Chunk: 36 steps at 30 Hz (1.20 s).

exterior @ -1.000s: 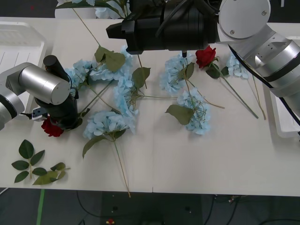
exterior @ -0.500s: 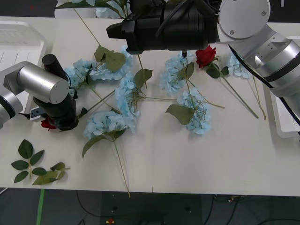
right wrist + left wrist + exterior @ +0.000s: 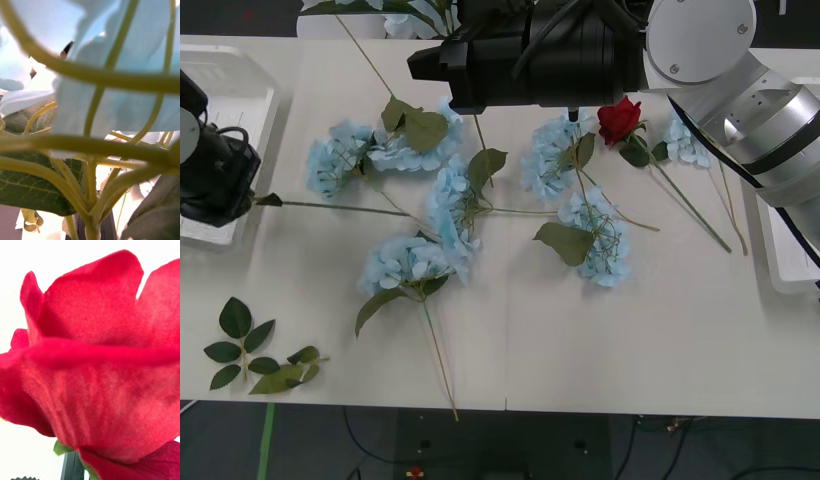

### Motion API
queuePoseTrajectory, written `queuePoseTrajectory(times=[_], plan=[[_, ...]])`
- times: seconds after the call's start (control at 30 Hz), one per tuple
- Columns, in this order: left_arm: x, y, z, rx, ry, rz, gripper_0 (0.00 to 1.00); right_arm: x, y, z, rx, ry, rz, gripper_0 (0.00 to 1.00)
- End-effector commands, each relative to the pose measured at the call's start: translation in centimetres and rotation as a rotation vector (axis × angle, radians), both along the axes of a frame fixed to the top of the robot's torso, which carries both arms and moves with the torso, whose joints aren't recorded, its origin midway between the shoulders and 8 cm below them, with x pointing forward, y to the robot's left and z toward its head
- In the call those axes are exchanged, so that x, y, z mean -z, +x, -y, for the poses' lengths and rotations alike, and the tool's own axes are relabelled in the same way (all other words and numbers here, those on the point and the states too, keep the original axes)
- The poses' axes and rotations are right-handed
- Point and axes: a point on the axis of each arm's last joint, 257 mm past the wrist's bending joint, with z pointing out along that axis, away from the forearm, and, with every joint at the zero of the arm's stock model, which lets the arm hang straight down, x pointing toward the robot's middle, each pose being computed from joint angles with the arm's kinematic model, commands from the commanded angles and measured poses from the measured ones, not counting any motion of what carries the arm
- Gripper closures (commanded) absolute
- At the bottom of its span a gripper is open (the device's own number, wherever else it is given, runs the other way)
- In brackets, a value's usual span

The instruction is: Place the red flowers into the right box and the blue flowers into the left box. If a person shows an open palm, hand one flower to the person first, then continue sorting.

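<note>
A red flower (image 3: 97,363) sits close before the left wrist camera, and my left gripper (image 3: 242,196) is shut on it. It hangs over the near edge of the left box (image 3: 240,70), with its thin stem (image 3: 340,208) trailing right over the table. The rose head is hidden in the front view. Another red flower (image 3: 620,120) lies at the back right. Several blue flowers (image 3: 415,262) lie spread over the middle. My right gripper (image 3: 92,228) is raised over the table's back, shut on a blue flower (image 3: 123,105). The right box (image 3: 785,270) is at the right edge.
A loose green leaf sprig (image 3: 250,350) lies near the front left corner. Long stems (image 3: 438,360) and big leaves (image 3: 565,243) cross between the blue flowers. Bare tabletop runs along the front right.
My left gripper closed on the red flower lying at the front left, then lifted it and carried it left toward the left box. The right arm has not moved.
</note>
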Motion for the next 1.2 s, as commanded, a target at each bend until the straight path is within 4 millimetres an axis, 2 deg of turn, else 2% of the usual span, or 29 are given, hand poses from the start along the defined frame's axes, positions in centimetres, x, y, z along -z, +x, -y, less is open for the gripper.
queuePoseTrajectory(times=[0.03, 0.13, 0.2, 0.3, 0.47, 0.57, 0.6, 0.67, 0.7, 0.83, 1.0, 1.2], plan=[[-7.1, 1.1, -1.9, 0.272, 0.203, 0.128, 1.0, -3.1, -1.1, -1.8, -0.027, 0.029, 0.03, 1.0], [-9.0, 1.6, -1.4, 0.383, 0.291, 0.173, 1.0, -3.1, -1.1, -1.8, -0.027, 0.029, 0.028, 1.0], [-10.3, 1.7, -1.1, 0.501, 0.413, 0.183, 1.0, -3.1, -1.1, -1.8, -0.027, 0.03, 0.027, 1.0], [-11.2, 1.6, -0.2, 0.635, 0.549, 0.188, 1.0, -3.1, -1.1, -1.9, -0.027, 0.032, 0.025, 1.0], [-11.5, 0.9, 1.8, 0.898, 0.771, 0.179, 1.0, -3.1, -1.1, -1.9, -0.026, 0.034, 0.024, 1.0], [-12.1, 0.3, 4.0, 1.04, 0.851, 0.241, 1.0, -3.1, -1.0, -1.8, -0.025, 0.033, 0.025, 1.0], [-12.4, -0.2, 5.3, 1.083, 0.86, 0.282, 1.0, -3.1, -1.0, -1.8, -0.025, 0.033, 0.023, 1.0], [-12.7, -1.0, 6.6, 1.133, 0.874, 0.325, 1.0, -3.1, -1.0, -1.8, -0.024, 0.033, 0.024, 1.0], [-13.0, -1.8, 8.0, 1.169, 0.875, 0.368, 1.0, -3.1, -1.0, -1.8, -0.023, 0.032, 0.026, 1.0], [-13.6, -4.0, 10.6, 1.223, 0.861, 0.468, 1.0, -3.1, -0.9, -1.8, -0.021, 0.031, 0.026, 1.0], [-16.4, -6.0, 14.6, 1.23, 0.799, 0.664, 1.0, -3.0, -0.8, -1.7, -0.016, 0.029, 0.027, 1.0], [-20.0, -6.5, 18.1, 1.219, 0.729, 0.858, 1.0, -2.7, -0.3, -1.5, -0.005, 0.028, 0.009, 1.0]])
